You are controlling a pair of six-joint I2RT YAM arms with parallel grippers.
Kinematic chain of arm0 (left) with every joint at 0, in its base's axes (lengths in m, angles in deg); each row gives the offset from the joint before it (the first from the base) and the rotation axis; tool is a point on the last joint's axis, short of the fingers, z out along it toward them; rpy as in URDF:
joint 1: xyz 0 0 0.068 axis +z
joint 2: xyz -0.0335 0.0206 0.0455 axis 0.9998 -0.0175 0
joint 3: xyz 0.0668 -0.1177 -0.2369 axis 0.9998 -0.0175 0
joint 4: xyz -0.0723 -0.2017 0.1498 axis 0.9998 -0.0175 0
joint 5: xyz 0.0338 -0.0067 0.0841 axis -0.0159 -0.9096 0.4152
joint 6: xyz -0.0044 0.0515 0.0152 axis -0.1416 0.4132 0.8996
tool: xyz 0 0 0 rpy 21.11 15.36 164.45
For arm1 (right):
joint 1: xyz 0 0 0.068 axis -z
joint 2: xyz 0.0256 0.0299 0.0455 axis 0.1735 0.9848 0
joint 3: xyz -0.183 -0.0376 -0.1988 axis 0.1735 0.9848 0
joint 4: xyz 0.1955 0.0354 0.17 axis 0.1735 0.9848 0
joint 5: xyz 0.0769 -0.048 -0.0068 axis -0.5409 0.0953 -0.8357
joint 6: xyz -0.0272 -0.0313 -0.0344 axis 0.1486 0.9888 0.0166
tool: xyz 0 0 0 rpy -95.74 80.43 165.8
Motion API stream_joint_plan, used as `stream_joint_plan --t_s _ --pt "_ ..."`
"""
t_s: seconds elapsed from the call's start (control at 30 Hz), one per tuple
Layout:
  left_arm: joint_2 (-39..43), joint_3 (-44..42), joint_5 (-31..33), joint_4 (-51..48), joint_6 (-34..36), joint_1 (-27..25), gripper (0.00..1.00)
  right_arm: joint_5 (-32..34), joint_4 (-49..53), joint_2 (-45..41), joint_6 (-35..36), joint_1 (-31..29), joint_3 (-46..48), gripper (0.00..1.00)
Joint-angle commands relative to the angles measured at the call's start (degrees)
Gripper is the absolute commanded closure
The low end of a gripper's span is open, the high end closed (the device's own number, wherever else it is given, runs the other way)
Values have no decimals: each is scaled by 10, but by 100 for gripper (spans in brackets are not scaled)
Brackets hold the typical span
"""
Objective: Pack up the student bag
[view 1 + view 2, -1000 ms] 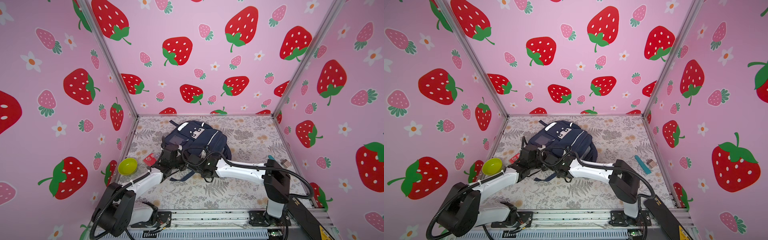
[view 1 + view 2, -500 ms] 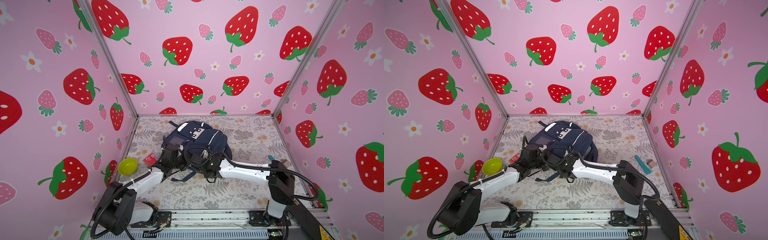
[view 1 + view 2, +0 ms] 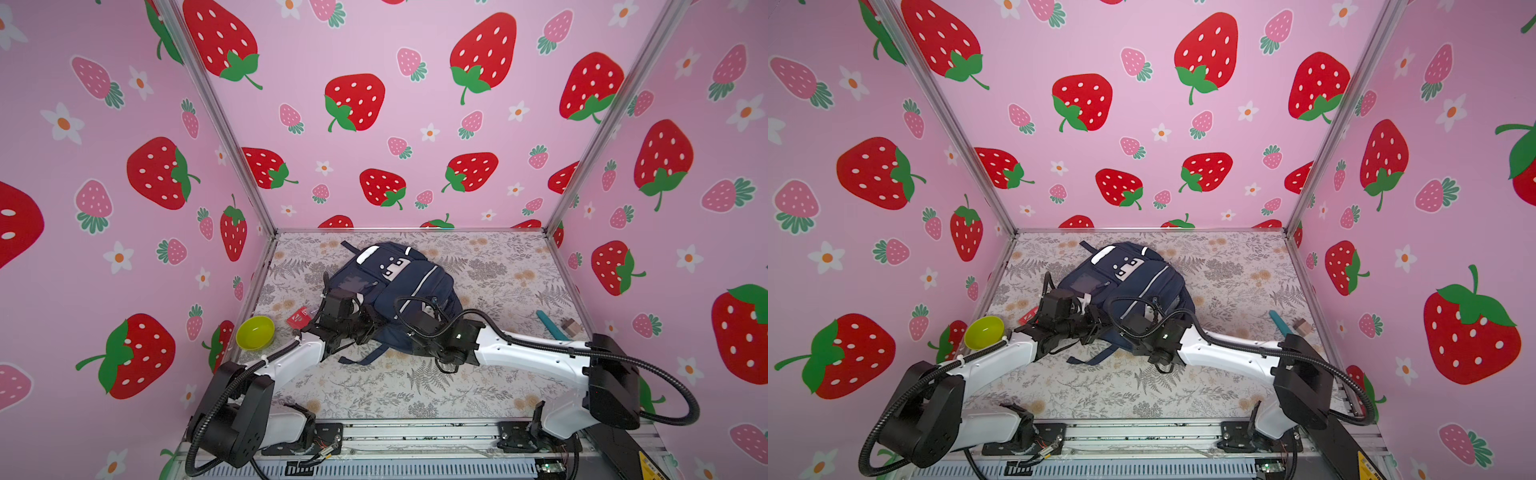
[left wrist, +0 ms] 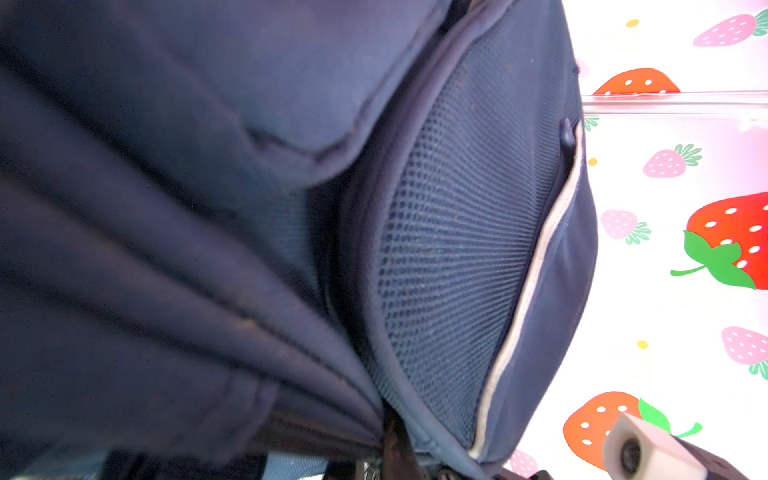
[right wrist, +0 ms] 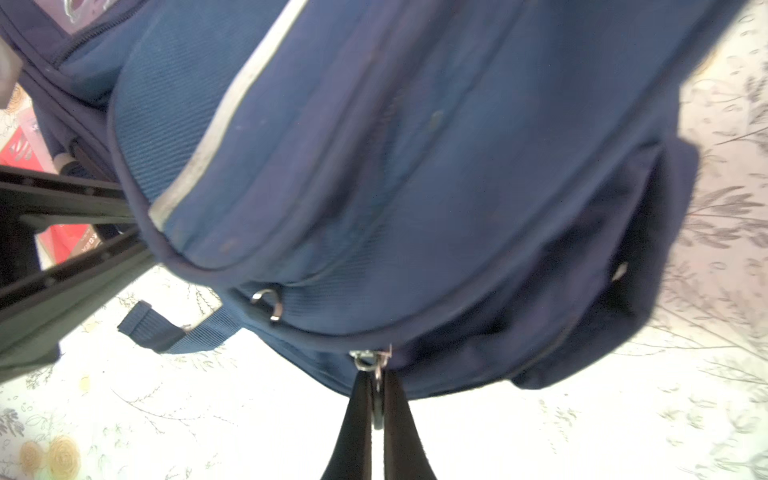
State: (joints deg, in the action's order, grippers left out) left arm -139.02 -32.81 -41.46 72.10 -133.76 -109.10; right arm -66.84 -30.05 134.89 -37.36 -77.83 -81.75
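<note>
On the fern-print surface (image 3: 374,390), walled by pink strawberry panels (image 3: 415,124), the student bag (image 3: 399,282) lies toward the far edge. The left tool (image 3: 372,325) is closed, pinching its fabric. The right tool (image 5: 376,382) is clamped on its zip pull (image 5: 370,359).

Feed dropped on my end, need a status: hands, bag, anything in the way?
Left hand shut on student bag edge. Right hand shut on zip pull. Loose strap lying beside the zip.
</note>
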Motion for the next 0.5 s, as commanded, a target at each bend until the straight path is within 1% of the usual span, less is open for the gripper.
stream_joint_plan --t_s 0.0,0.03,0.1,0.13,0.2,0.23,0.3,0.4,0.47 --pt "4 29 56 -48 29 32 100 39 88 -53 43 48 44 100" --pt "6 31 61 -61 33 38 100 40 86 -66 58 70 59 100" --pt "12 43 74 -90 48 52 100 14 58 -98 104 123 95 100" --pt "12 51 84 -107 58 57 100 4 49 -109 121 140 105 100" --pt "4 76 107 -151 90 67 100 4 45 -124 154 155 116 100" --pt "-2 86 113 -163 99 73 100 -6 37 -127 175 155 118 100" --pt "-24 107 117 -170 113 91 100 -71 -7 -140 221 146 131 100" --pt "-62 148 112 -182 135 113 100 -130 -45 -151 239 103 129 100" --pt "-80 184 112 -203 159 117 100 -148 -50 -141 242 70 111 100"
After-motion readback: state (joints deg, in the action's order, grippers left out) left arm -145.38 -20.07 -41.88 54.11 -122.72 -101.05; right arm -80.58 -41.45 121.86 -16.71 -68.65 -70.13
